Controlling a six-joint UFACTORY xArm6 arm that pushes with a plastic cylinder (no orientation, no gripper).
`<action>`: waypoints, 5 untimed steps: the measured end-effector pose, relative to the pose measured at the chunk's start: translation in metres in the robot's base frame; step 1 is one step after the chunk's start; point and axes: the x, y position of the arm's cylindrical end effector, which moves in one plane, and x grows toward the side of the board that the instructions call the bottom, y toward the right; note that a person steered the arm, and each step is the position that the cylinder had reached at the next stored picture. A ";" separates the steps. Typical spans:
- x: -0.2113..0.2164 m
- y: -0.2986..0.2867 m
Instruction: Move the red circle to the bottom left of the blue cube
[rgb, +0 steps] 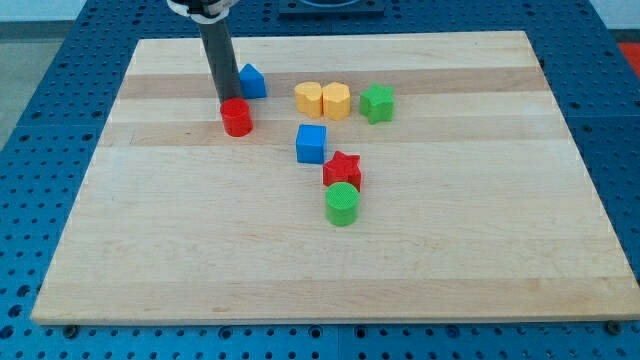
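Camera view. A pale wooden board (330, 270) lies on a blue perforated table (40, 150). Near the board's top, toward the view's left, a blue block with a peaked, house-like top (252, 80) stands just to the right of the dark rod (217, 55). Further right in the same row, two yellow blocks, the first of unclear shape (309, 98) and the second hexagonal (336, 100), touch each other, with a green star-like block (377, 102) just beside them. At mid-board sits the blue cube (311, 143). Below and right of it a red star block (342, 170) touches a green cylinder (342, 203), which lies at the star's lower edge.

The red circle, a short red cylinder (237, 117), lies to the view's left of the blue cube and slightly above it, with bare board between them. My tip (227, 103) stands at the red cylinder's upper left edge, touching or all but touching it; contact cannot be confirmed. The arm carries no jaws and grasps nothing; the rod merely stands against the block's side.
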 end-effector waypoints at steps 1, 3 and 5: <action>0.017 0.001; 0.053 0.002; 0.072 0.005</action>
